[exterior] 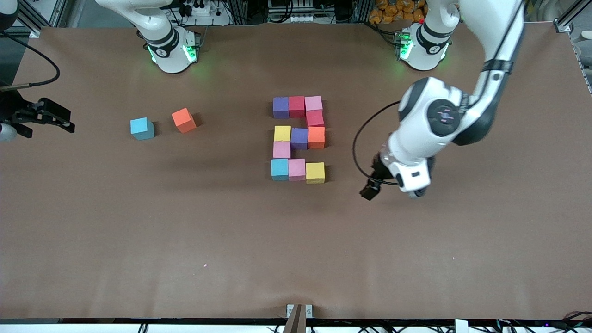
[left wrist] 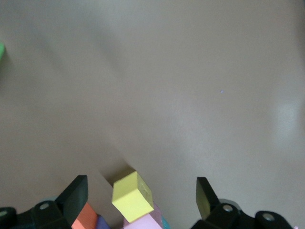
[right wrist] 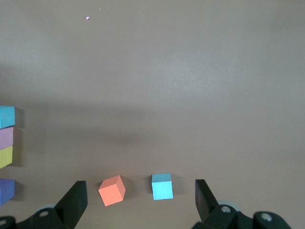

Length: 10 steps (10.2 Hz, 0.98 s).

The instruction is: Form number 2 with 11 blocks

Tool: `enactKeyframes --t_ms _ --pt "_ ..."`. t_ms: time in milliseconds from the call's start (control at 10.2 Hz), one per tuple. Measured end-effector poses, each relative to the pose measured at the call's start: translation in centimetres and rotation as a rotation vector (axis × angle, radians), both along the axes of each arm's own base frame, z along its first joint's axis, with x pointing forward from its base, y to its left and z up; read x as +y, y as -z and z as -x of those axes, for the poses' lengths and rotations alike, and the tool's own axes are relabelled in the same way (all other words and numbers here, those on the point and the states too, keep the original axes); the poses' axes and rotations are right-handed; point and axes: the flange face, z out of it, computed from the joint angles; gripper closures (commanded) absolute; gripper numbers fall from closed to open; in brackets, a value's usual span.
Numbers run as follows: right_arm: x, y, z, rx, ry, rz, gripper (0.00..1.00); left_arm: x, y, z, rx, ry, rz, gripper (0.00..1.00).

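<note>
the number 2 (exterior: 299,138) lay complete in eleven blocks at the middle of the counter (exterior: 296,259), its yellow cube (exterior: 315,172) nearest the front camera at the left arm's end; a loose blue cube (exterior: 142,128) and loose orange cube (exterior: 184,120) sat toward the right arm's end; the left claw (left wrist: 142,193) hung wide beside the yellow cube, holding nothing; the right claw (right wrist: 140,193) hung wide and empty at the right arm's end.

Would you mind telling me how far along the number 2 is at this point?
The number 2 looks finished: all eleven blocks sit in shape. Nothing is in hand; the left gripper is open beside the yellow corner block, the right gripper open and waiting. Two spare cubes lie apart.
</note>
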Motion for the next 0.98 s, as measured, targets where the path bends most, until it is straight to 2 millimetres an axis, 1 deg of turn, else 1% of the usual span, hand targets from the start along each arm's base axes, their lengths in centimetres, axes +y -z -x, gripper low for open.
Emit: enactKeyframes --t_ms 98,196,391,489,685,881,978 --pt "-0.1 0.0 0.1 0.006 0.002 0.0 0.0 1.3 -0.7 -0.7 -0.019 0.077 -0.045 0.0" --pt "-0.2 -0.1 0.3 0.009 0.003 0.0 0.0 2.1 -1.6 -1.1 -0.043 0.159 -0.11 0.0" --pt "0.0 -0.2 0.3 0.008 0.0 -0.001 0.0 2.5 -3.7 -1.3 -0.057 0.292 -0.169 0.0" --pt "0.1 -0.2 0.3 0.007 -0.002 -0.001 0.0 3.1 -4.6 -1.3 -0.054 0.367 -0.187 0.0" --pt "0.1 -0.2 0.3 0.006 -0.001 -0.001 0.0 6.3 -6.5 -1.7 -0.06 0.486 -0.222 0.0" --pt "0.1 -0.2 0.3 0.005 -0.001 0.0 0.0 9.5 -8.3 -2.2 -0.079 0.557 -0.234 0.0" --pt "0.0 -0.2 0.3 0.006 0.001 0.003 0.0 10.4 -8.7 -2.3 -0.086 0.588 -0.237 0.0"
